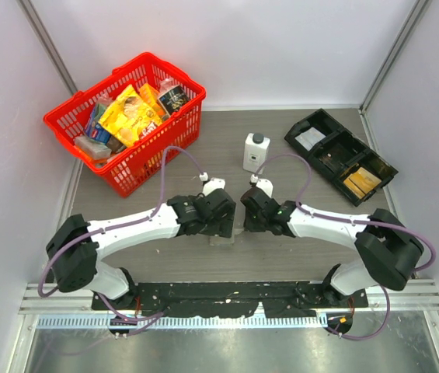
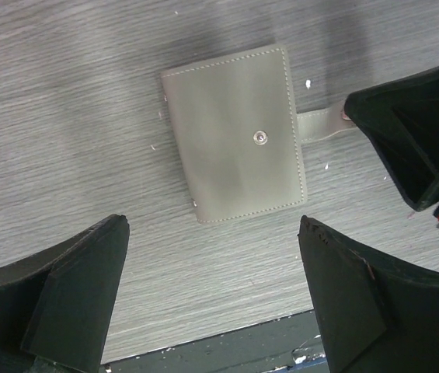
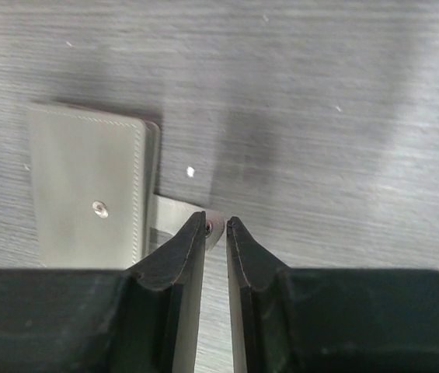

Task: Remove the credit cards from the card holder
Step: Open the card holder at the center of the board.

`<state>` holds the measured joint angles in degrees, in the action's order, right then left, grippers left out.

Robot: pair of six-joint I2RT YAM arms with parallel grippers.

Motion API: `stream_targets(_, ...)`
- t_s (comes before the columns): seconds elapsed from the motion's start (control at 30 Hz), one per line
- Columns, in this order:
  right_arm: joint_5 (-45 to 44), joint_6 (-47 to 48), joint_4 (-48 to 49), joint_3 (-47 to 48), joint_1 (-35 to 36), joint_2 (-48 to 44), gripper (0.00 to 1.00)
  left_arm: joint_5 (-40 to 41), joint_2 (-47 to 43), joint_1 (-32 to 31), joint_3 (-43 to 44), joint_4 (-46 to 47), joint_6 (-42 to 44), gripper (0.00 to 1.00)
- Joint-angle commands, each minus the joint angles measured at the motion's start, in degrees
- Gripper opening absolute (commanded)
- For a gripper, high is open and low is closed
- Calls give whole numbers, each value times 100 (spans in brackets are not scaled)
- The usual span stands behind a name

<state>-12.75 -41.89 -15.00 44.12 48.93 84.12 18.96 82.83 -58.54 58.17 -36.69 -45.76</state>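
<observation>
Card holder (image 2: 235, 136) — left end effector (image 2: 213, 225) spread wide, right end effector (image 3: 216, 224) barely parted at strap (image 3: 168, 211)

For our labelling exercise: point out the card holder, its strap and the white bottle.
card holder (image 2: 235, 132), left wrist view, front face.
strap (image 2: 318, 126), left wrist view, middle.
white bottle (image 1: 256, 152), top view, its body.

- Table (image 1: 227, 128): grey wood-grain surface.
- Red basket (image 1: 137, 167): far left corner.
- Black tray (image 1: 318, 159): far right corner.
- White bottle (image 1: 256, 151): upright, mid-surface, towards far edge.
- Card holder (image 2: 235, 132): flat, closed, towards near edge.
</observation>
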Motion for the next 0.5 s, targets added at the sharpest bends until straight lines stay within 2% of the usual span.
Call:
stream_targets(0.0, -8, -363, 23, -403, -24, -501, 23, 284, 198, -201, 326, -198, 128, 94)
stream_targets(0.27, 597, -724, 1034, -1159, -173, -844, 23, 213, 497, -342, 590, -295, 155, 95)
stream_targets(0.47, 1160, -1093, 1956, -1853, -585, -1143, 23, 161, 770, -412, 836, -418, 181, 94)
